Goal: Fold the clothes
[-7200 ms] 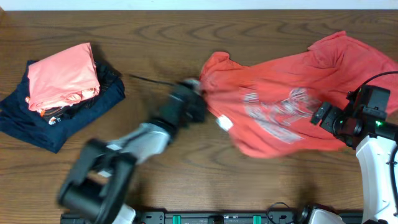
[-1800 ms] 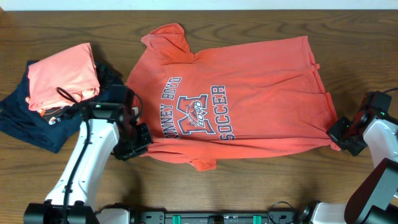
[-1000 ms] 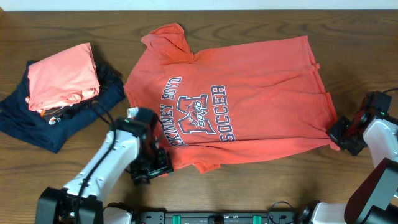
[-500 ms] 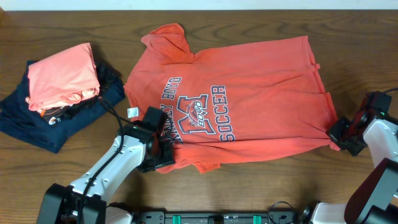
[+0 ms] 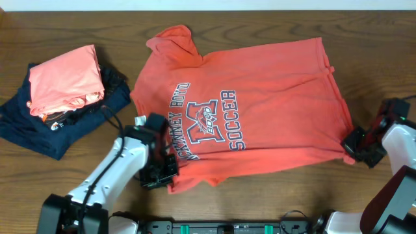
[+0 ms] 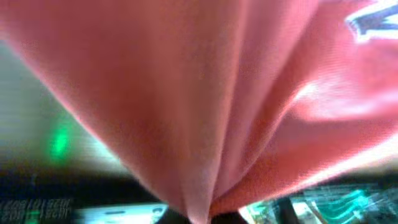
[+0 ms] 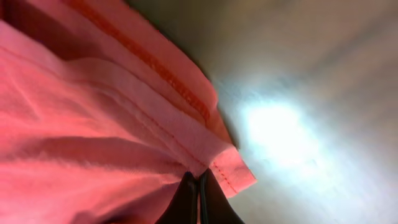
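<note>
While the orange-red T-shirt (image 5: 260, 104) lies spread print-up across the middle of the wooden table (image 5: 279, 205), the left arm slants in from the near edge. The left gripper (image 5: 161, 170) is clamped on the shirt's near-left edge by the sleeve, the cloth bunched between its tips. Over on the right, the right gripper (image 5: 357, 144) pinches the hem's near corner. A salmon-pink garment (image 5: 65, 78) sits folded on a navy garment (image 5: 45, 136), well apart at far left.

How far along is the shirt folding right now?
Done: the orange T-shirt lies spread out, print up, on the table. In hand: the left gripper pinches its near edge by the sleeve, and the right gripper pinches a hem corner. Remaining: every fold; none shows yet.
</note>
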`<state>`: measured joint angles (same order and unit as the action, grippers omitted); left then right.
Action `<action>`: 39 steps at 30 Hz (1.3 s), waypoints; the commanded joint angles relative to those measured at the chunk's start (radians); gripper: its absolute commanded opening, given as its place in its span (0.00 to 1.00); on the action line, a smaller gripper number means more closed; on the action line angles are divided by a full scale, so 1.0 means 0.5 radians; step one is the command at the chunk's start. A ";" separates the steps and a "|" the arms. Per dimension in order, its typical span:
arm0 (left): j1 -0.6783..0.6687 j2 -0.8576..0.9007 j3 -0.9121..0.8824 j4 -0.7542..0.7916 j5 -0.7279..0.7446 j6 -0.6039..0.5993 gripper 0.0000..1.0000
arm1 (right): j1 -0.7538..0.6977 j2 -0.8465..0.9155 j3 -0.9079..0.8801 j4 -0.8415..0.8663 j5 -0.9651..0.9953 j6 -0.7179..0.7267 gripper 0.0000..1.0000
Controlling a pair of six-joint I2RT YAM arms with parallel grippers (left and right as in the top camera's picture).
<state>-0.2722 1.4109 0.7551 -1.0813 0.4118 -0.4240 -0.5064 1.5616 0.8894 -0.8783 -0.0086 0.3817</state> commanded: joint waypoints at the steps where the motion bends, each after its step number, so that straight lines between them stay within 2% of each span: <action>1: 0.160 -0.079 0.289 -0.333 0.179 0.366 0.06 | -0.156 -0.093 0.191 -0.142 0.021 -0.025 0.01; 3: 0.260 -0.105 0.432 -0.546 0.210 0.507 0.06 | -0.233 -0.150 0.286 -0.244 0.006 -0.043 0.01; 7: 0.433 -0.161 0.656 -0.785 0.210 0.610 0.06 | -0.323 -0.292 0.422 -0.367 0.007 -0.153 0.01; 15: 0.526 -0.263 0.737 -0.899 0.315 0.684 0.06 | -0.320 -0.468 0.443 -0.444 -0.033 -0.184 0.01; 21: 0.526 -0.251 0.735 -0.554 0.313 0.655 0.06 | -0.211 -0.452 0.441 -0.188 -0.249 -0.243 0.01; 25: 0.526 -0.210 0.710 -0.241 0.186 0.476 0.06 | -0.055 -0.400 0.441 0.040 -0.321 -0.297 0.01; 29: 0.526 -0.127 0.665 0.104 0.037 0.321 0.06 | 0.101 -0.272 0.441 0.236 -0.319 -0.320 0.01; 35: 0.525 0.092 0.653 0.525 0.008 0.311 0.07 | 0.208 -0.010 0.441 0.527 -0.313 -0.292 0.01; 37: 0.526 0.179 0.653 0.610 -0.028 0.311 0.11 | 0.233 0.082 0.441 0.629 -0.320 -0.271 0.01; 39: 0.526 0.271 0.653 0.681 -0.027 0.311 0.25 | 0.260 0.171 0.441 0.729 -0.353 -0.271 0.03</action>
<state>-0.0154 1.4948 1.0885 -0.7643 0.4370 -0.2523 -0.4011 1.5974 1.0958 -0.5472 -0.1722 0.2440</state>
